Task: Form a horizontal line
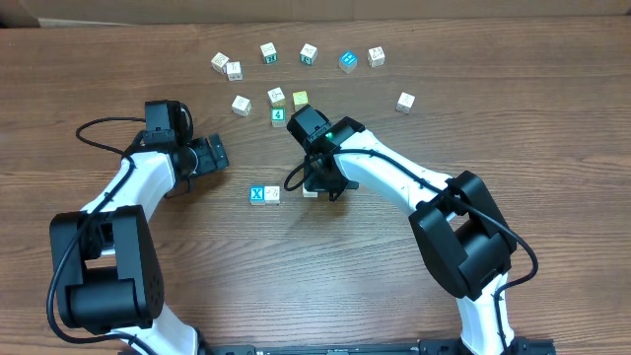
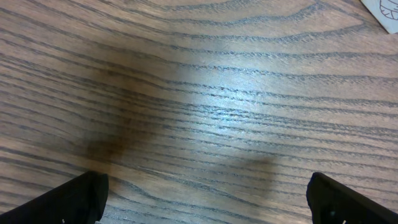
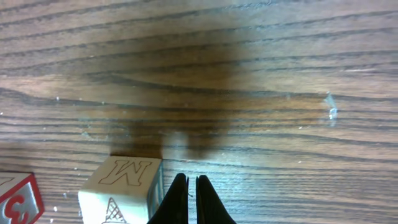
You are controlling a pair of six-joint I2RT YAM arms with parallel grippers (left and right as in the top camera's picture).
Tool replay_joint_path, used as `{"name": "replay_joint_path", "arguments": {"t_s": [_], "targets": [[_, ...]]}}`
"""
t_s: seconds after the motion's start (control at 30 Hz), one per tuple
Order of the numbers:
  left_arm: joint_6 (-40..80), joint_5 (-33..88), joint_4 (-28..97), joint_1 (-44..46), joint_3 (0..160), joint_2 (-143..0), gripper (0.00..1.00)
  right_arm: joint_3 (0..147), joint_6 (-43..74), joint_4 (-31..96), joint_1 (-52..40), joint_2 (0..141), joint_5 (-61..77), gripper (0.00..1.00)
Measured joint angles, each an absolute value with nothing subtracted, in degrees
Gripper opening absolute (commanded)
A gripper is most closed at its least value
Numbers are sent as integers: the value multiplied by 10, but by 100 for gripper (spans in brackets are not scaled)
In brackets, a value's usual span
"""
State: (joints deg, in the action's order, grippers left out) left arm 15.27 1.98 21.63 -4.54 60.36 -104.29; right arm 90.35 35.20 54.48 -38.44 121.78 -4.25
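Note:
A blue cube with a white X (image 1: 257, 194) and a pale cream cube (image 1: 272, 194) sit side by side at the table's middle. A short gap to their right lies another cream cube (image 1: 310, 192), which shows a letter M (image 3: 124, 179) in the right wrist view. My right gripper (image 1: 325, 187) (image 3: 191, 190) is shut and empty, its tips right against that cube's right side. A teal-green cube with a 4 (image 1: 278, 115) lies farther back. My left gripper (image 1: 212, 155) (image 2: 205, 205) hangs open over bare wood, left of the row.
Several more letter cubes are scattered along the back, among them a yellow-green one (image 1: 300, 99), a blue one (image 1: 347, 61) and a cream one (image 1: 405, 102). A red-edged cube face (image 3: 18, 199) shows left of the M cube. A pale cube corner (image 2: 385, 12) shows in the left wrist view.

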Motion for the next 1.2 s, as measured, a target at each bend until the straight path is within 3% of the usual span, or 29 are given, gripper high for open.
{"name": "replay_joint_path", "arguments": {"t_s": [1.2], "targets": [[153,20,216,-45,604,-1043,100,903,354,544,-385,1218,-50,5]]}}
